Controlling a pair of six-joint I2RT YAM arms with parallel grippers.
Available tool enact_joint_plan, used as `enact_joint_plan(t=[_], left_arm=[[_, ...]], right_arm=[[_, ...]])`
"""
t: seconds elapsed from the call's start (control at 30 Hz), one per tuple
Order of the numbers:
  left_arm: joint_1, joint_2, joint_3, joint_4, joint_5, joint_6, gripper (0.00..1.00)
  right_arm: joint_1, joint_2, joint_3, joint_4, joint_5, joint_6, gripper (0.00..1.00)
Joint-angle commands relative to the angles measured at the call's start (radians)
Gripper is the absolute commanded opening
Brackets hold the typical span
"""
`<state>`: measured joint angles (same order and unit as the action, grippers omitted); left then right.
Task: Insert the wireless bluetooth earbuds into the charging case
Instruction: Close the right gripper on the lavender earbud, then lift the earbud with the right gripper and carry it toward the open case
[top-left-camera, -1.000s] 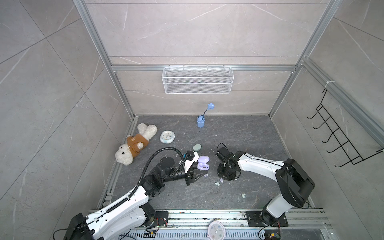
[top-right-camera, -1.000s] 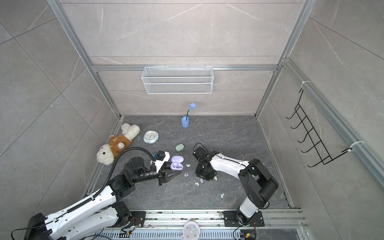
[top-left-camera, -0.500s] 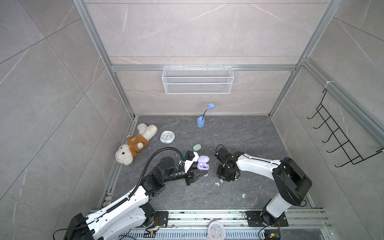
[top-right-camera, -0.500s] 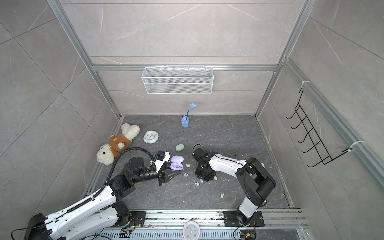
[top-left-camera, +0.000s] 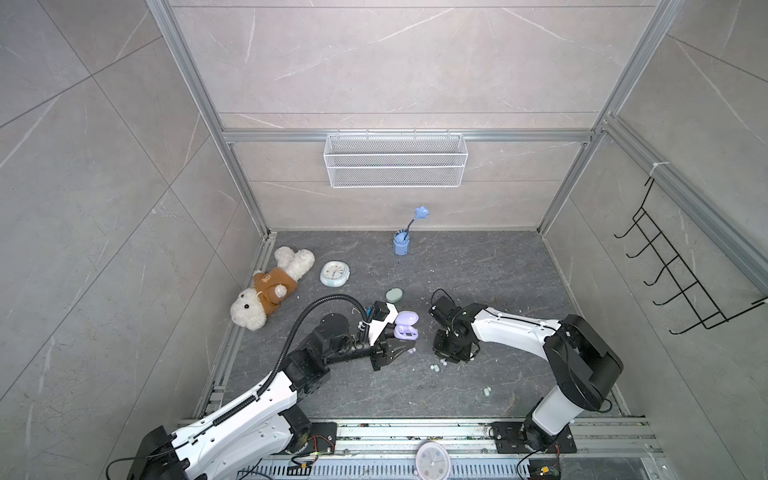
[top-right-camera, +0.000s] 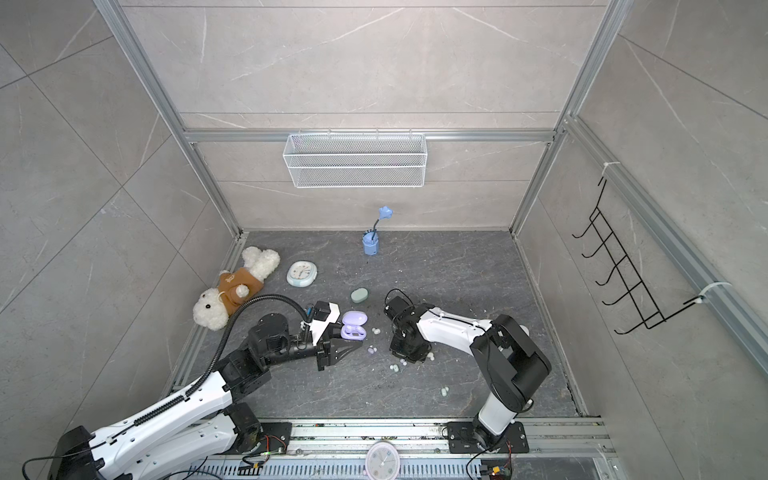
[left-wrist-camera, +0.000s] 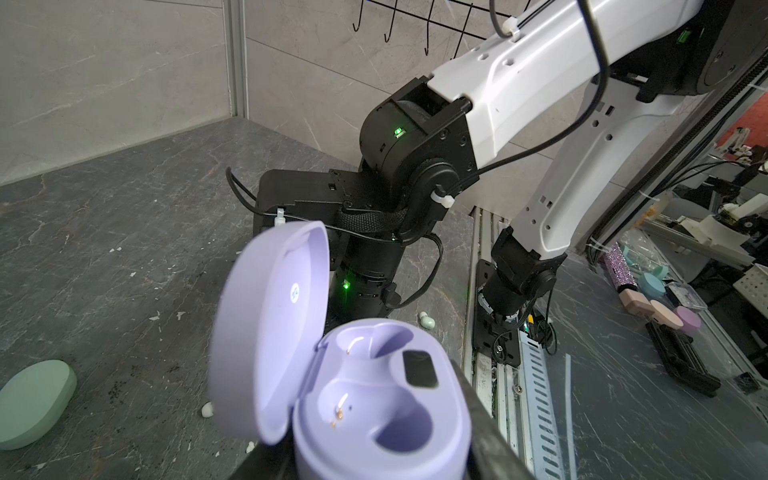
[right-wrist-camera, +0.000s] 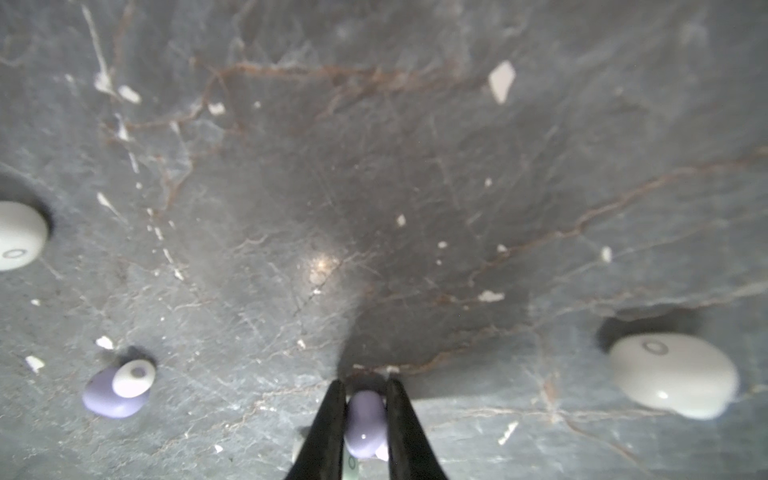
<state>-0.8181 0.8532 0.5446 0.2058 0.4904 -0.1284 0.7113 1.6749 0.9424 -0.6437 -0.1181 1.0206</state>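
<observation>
Two arms meet mid-floor. The left gripper (top-left-camera: 401, 337) is clamped on the base of the lavender charging case (top-left-camera: 405, 326), lid up, both sockets empty in the left wrist view. The right gripper (right-wrist-camera: 365, 381), nose-down at approx. 4 o'clock of the case, has its fingers (right-wrist-camera: 401, 419) pinched on a lavender earbud (right-wrist-camera: 365, 419), tips right by the floor (top-left-camera: 498, 270). Nr that grip, apart from the fingers, lie a 2nd lavender bud (right-wrist-camera: 118, 390), a white bud (right-wrist-camera: 673, 380) and the other white bud (right-wrist-camera: 18, 241) at the frame edge. In a top view a mint bud (top-left-camera: 435, 368) lies at 5 o'clock of the case, and a 2nd mint bud (top-left-camera: 487, 390) lies farther out at 4, past the right gripper. A closed mint case (top-left-camera: 394, 294) sits at 11, a clock (top-left-camera: 334, 273) at 10, a teddy (top-left-camera: 270, 295) btwn 9 & 10, and a blue cup (top-left-camera: 401, 243) at 12 by the back wall (top-left-camera: 374, 208). The gap btwn case & right gripper holds only small buds, nothing tall. From 1 to 2 o'clock the floor is bare out to the right wall (top-left-camera: 644, 311). The front rail (top-left-camera: 415, 432) closes 6 o'clock, w/ the left arm's links filling 8 and the right arm's filling 4.
</observation>
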Motion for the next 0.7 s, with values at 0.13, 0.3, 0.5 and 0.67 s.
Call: enact_joint_plan(t=[0.13, 0.3, 0.5, 0.67], left_arm=[[0.004, -0.014, 0.001, 0.035, -0.015, -0.013, 0.25], [0.004, -0.008, 0.001, 0.037, -0.017, -0.015, 0.25], [0.004, 0.017, -0.003, 0.068, -0.024, -0.031, 0.25], [0.004, 0.076, -0.002, 0.146, -0.036, -0.040, 0.25]], right_arm=[[0.014, 0.040, -0.028, -0.012, -0.005, -0.005, 0.18], [0.013, 0.018, -0.027, -0.011, 0.006, -0.005, 0.17], [0.002, -0.040, -0.024, -0.009, 0.018, -0.011, 0.16], [-0.027, -0.117, -0.020, -0.015, 0.017, -0.023, 0.16]])
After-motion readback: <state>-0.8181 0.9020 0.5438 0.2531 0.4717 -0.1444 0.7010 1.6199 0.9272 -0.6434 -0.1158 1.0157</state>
